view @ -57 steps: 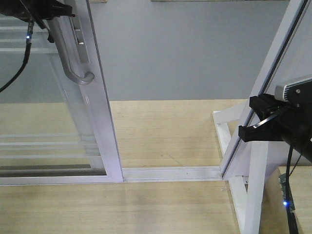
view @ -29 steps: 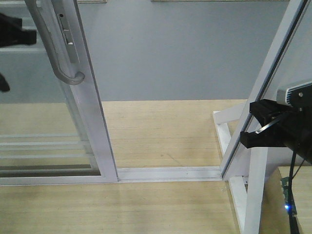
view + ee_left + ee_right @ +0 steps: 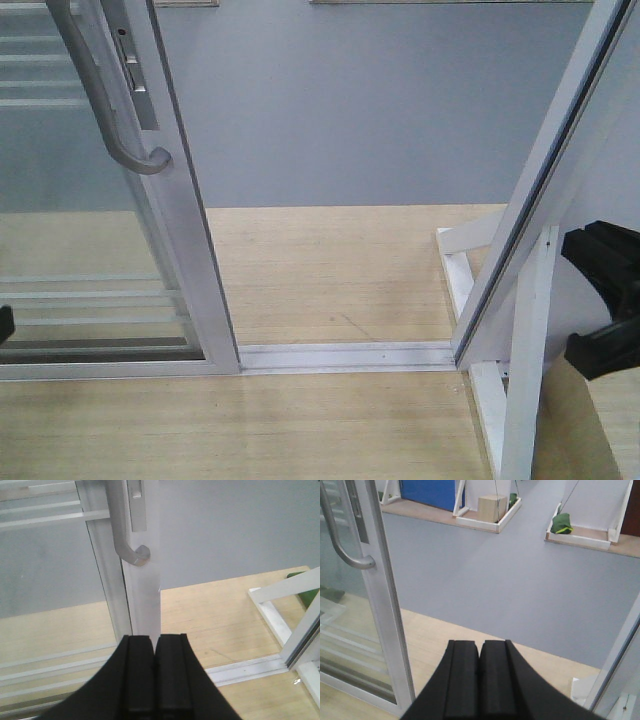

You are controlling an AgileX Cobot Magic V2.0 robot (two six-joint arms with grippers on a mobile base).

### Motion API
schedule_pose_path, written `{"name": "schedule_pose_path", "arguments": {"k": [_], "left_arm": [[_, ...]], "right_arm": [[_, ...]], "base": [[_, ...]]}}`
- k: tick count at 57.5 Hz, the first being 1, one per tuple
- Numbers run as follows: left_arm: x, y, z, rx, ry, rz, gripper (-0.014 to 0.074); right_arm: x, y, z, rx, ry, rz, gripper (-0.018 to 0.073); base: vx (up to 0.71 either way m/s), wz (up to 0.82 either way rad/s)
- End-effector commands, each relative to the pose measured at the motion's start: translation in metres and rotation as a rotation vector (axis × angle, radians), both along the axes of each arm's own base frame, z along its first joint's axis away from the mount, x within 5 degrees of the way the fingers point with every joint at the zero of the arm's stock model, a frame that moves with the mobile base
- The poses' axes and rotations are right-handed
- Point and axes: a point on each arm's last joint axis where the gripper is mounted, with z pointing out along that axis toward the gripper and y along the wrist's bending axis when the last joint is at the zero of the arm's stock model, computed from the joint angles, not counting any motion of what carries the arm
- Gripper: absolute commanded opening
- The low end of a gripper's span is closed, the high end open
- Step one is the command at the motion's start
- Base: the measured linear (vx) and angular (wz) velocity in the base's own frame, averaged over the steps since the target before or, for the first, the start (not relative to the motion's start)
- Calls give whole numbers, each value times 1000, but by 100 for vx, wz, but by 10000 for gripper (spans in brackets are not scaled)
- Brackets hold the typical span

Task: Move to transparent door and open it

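Door looks open: the tall sliding clear-glass door in its glossy white frame (image 3: 175, 215) sits at 9 o'clock in the front view, leaving a wide gap along the white floor track (image 3: 345, 355) to the slanted white frame post (image 3: 545, 175) at 3 o'clock. Its curved grey metal pull handle (image 3: 105, 100) hangs free at 10 o'clock with nothing on it. Your left gripper (image 3: 154, 672) has its jaws pressed together and empty, pointing at the door's frame edge from short of it; your right gripper (image 3: 480, 677) is likewise closed on nothing, facing the grey floor through the opening. I judge little is left, maybe widening the gap. Beyond the doorway: a blue panel (image 3: 432, 492), a cardboard box (image 3: 492, 507), and a green bundle (image 3: 561, 523) at 12 to 1 o'clock, well apart. The white angled brace (image 3: 525, 390) at 4 o'clock is near the right arm; mind it.
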Motion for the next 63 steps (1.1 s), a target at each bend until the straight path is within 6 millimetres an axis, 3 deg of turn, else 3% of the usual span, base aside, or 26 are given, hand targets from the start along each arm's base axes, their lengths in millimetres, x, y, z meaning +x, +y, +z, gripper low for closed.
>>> {"name": "schedule_pose_path", "arguments": {"k": [1,16,50,54,63], "left_arm": [[-15,1,7,-85,-131,0,0],[-43,4,4,-173,-275,-2,0],[-44,5,3,-116,-286,-8,0],[-44,6,-5,-84,-295,-6,0],[-47,7,-50,-88,-314,1,0]], "right_arm": [[-7,-4,19,21,-121,-14,0],[-13,-6,22,-9,-160,-10,0],[-13,-6,22,-8,-161,-10,0],[-13,-6,22,-8,-161,-10,0],[-13,-6,22,-8,-161,-10,0]], "base": [[0,0],[0,0],[0,0],[0,0],[0,0]]}}
